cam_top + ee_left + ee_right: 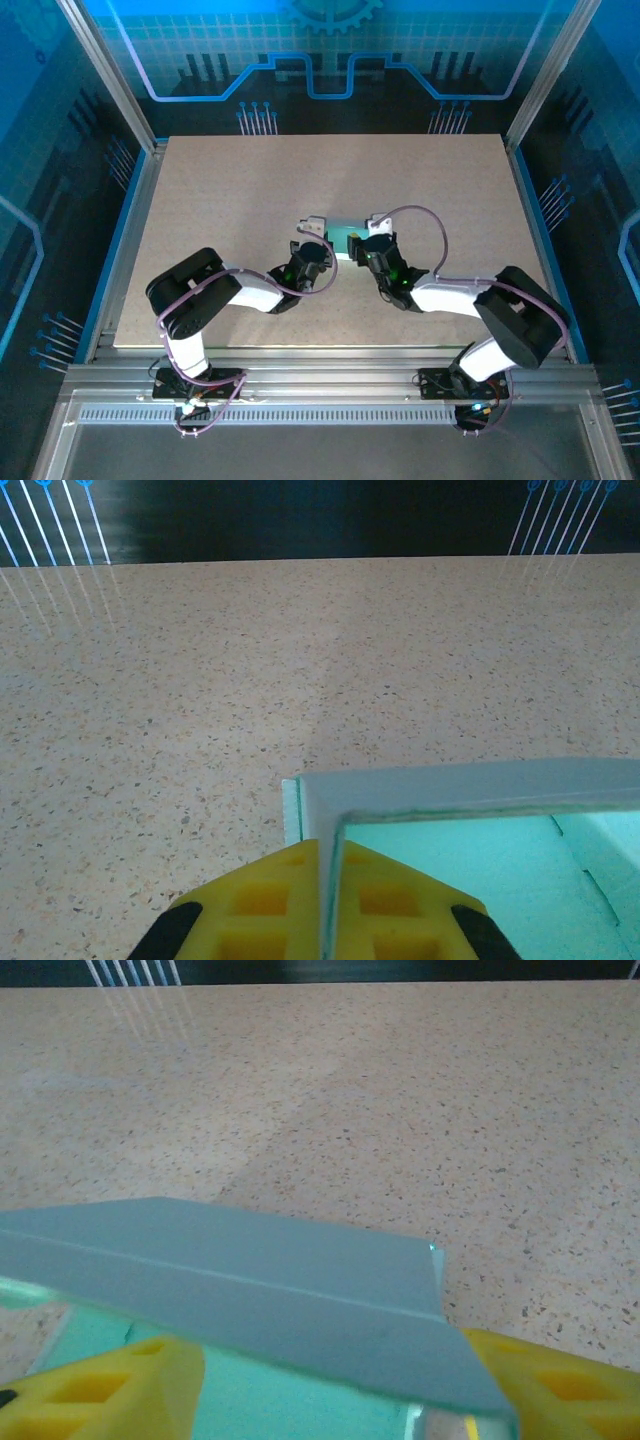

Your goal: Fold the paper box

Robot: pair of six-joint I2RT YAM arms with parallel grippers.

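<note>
While the speckled table (pixel 200 200) spreads wide under both arms, all the action is packed into its middle, where the paper box (pixel 342 238) sits half-formed on the board between the two tools. In from its side reaches the left arm (pixel 200 295), and the left gripper (pixel 327 890) is pinched hard on one upright wall (pixel 450 785) of the box, with its yellow pads (pixel 265 905) pressed flat on either face of the thin card. Opposite, off the right arm (pixel 500 310), the right gripper (pixel 330 1405) stands spread. Its pads (pixel 110 1390) are wide apart and a grey-blue flap (pixel 250 1280) leans across the gap between them; whether either pad brushes that flap, I can't quite say from the wrist view. Now the danger: one pinch looks to be carrying the whole shape, so any tug from the left could drag the box across the table or crease that wall. The loose flap may spring outward, and if the right jaws close off-line they could crush it instead of folding it along the score. Smallest worry: the box's corner beside the left pads could buckle.
</note>
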